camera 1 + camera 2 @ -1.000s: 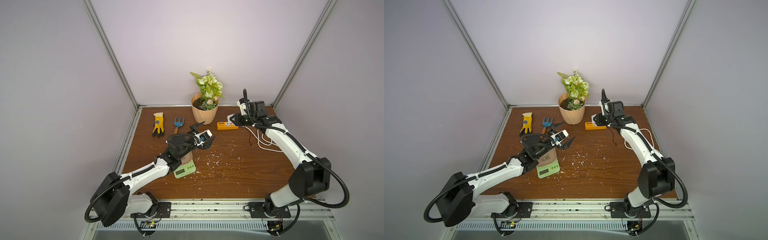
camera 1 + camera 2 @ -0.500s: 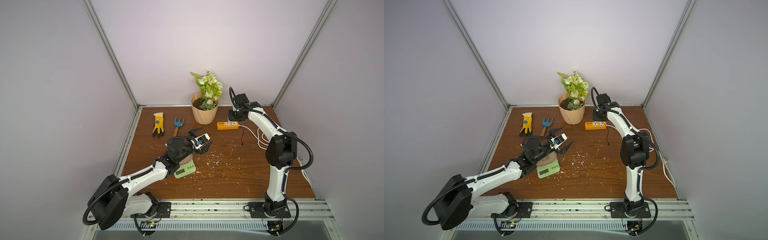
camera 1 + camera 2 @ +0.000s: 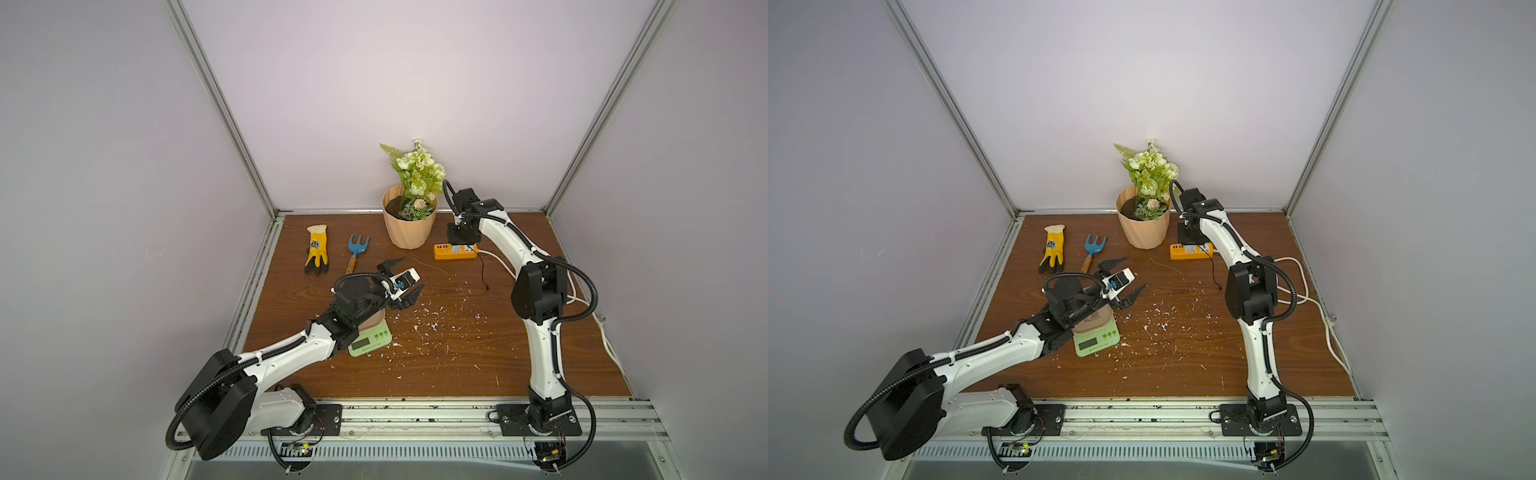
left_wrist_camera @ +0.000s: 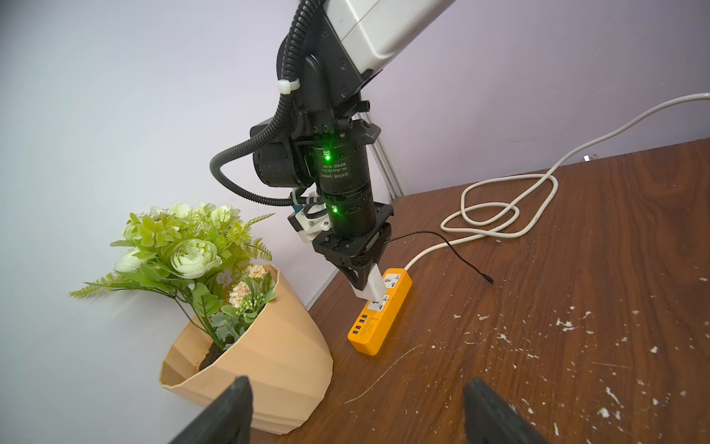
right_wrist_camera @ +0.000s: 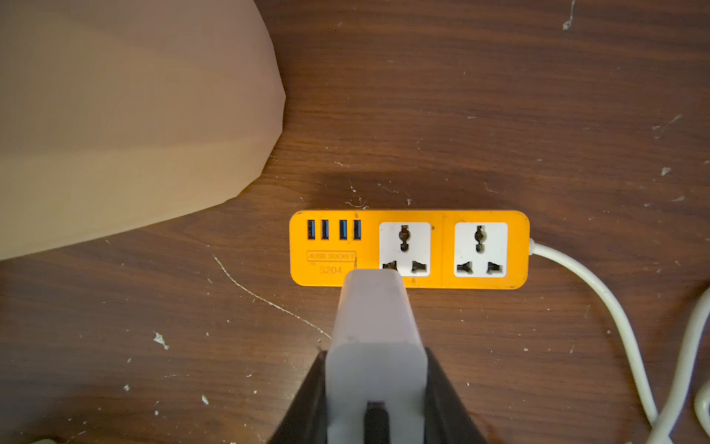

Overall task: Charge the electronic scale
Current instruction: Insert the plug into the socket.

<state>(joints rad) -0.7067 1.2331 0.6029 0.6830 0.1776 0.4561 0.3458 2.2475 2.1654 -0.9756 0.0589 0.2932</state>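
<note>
The electronic scale (image 3: 370,341) (image 3: 1097,341) is light green with a grey display and stands front left of the table's middle; my left arm hides much of its tan tray (image 3: 1094,323). My left gripper (image 3: 412,272) (image 3: 1135,272) (image 4: 359,415) hovers open and empty just beyond the scale. My right gripper (image 3: 462,243) (image 3: 1189,243) (image 4: 365,282) (image 5: 374,357) points straight down, shut on a white charger cube (image 5: 374,330) (image 4: 373,288). The cube's lower end is at the orange power strip (image 3: 455,252) (image 3: 1192,251) (image 4: 378,326) (image 5: 334,265), over the socket beside the USB ports. A thin black cable (image 3: 483,272) (image 4: 455,251) trails from the gripper to the table.
A tan flower pot (image 3: 409,230) (image 4: 269,357) stands close beside the strip at the back. A yellow glove (image 3: 316,249) and a blue hand rake (image 3: 357,249) lie at the back left. The strip's white cord (image 3: 582,297) (image 4: 499,215) loops along the right side. White crumbs (image 3: 432,328) litter the middle.
My right arm has folded inward and its wrist has turned down over the power strip with the charger cube. The left gripper has narrowed slightly and drifted a little nearer the scale.
</note>
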